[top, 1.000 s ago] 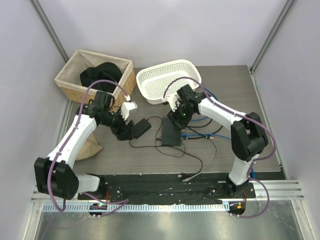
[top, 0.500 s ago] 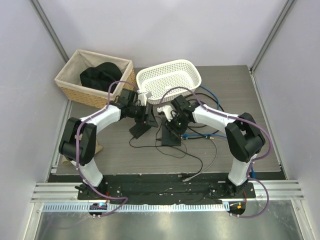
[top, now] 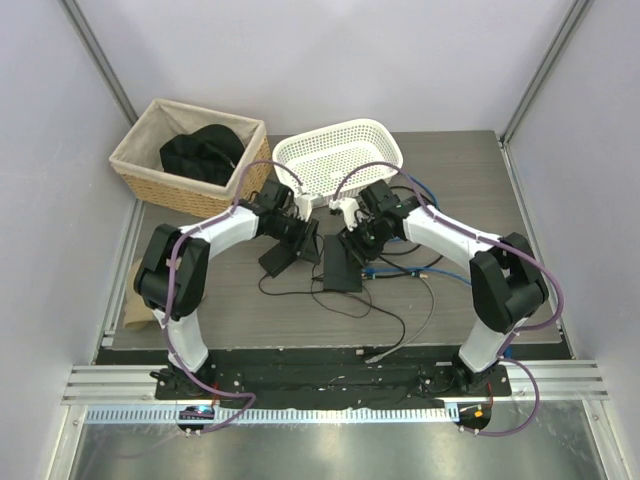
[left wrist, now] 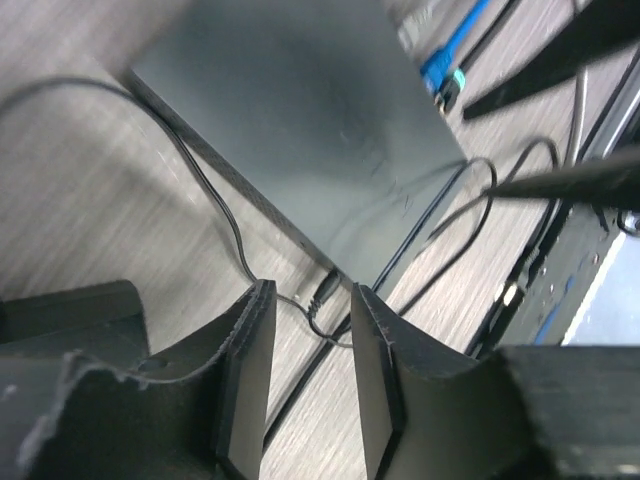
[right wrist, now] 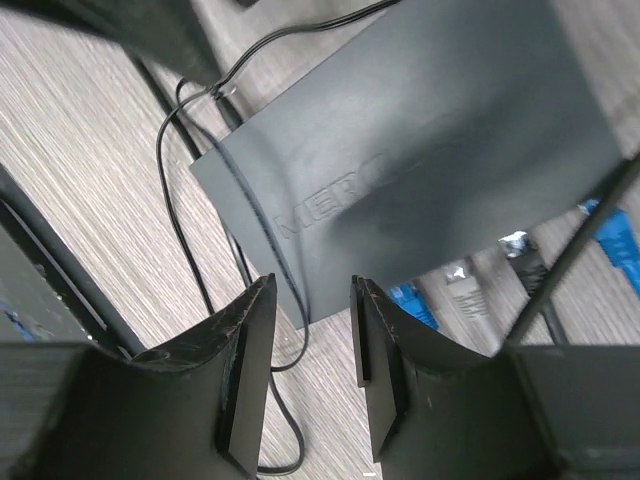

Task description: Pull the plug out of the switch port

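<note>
Switch (top: pixel 342 265) lies flat at mid-bench; I cannot make out its sockets, and the plug (left wrist: pixel 325 289) at its edge is blurred. Left gripper (left wrist: pixel 311 300) and right gripper (right wrist: pixel 311 290) lean in over it from either side, both jaws part-open, gripping nothing.

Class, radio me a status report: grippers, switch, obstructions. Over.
Left gripper open, aimed at black plug. Right gripper open over switch corner. Plug still seated; thin cord alongside.
</note>
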You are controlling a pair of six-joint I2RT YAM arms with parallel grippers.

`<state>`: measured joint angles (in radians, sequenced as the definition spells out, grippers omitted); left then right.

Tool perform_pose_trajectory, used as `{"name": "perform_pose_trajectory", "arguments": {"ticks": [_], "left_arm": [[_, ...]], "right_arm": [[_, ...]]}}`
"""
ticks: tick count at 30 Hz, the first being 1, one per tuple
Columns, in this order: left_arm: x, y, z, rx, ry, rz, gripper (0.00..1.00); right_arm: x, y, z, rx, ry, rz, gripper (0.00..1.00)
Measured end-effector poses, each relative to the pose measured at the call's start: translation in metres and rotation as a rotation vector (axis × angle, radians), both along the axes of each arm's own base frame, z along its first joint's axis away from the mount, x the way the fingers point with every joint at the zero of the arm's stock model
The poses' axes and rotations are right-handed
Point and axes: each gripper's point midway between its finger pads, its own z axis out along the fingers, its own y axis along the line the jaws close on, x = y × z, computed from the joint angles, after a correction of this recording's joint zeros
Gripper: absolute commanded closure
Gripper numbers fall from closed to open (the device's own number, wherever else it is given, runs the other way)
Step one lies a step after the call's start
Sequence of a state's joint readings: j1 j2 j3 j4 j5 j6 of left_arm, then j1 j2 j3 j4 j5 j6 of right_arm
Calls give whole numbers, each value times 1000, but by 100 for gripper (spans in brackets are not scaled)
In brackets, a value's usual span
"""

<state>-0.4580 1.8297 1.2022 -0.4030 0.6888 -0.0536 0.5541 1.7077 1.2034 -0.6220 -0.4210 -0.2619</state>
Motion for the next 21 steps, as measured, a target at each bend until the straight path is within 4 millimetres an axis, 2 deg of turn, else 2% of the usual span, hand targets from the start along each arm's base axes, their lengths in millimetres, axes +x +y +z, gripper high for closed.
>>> {"name": "perform_pose_trajectory", "arguments": {"ticks": [13,17,21], "left_arm": [[-23,-3,-33,43,57,-121,67],[-33,-6,-35,38,73,-168,68],[-34,-7,-38,45,71,-201,68]], "right_arm": [[21,-23,14,39,-8,-109,57],[24,-29,11,35,-3,-138,57],[32,-35,12,46,-2,-183,56]]}}
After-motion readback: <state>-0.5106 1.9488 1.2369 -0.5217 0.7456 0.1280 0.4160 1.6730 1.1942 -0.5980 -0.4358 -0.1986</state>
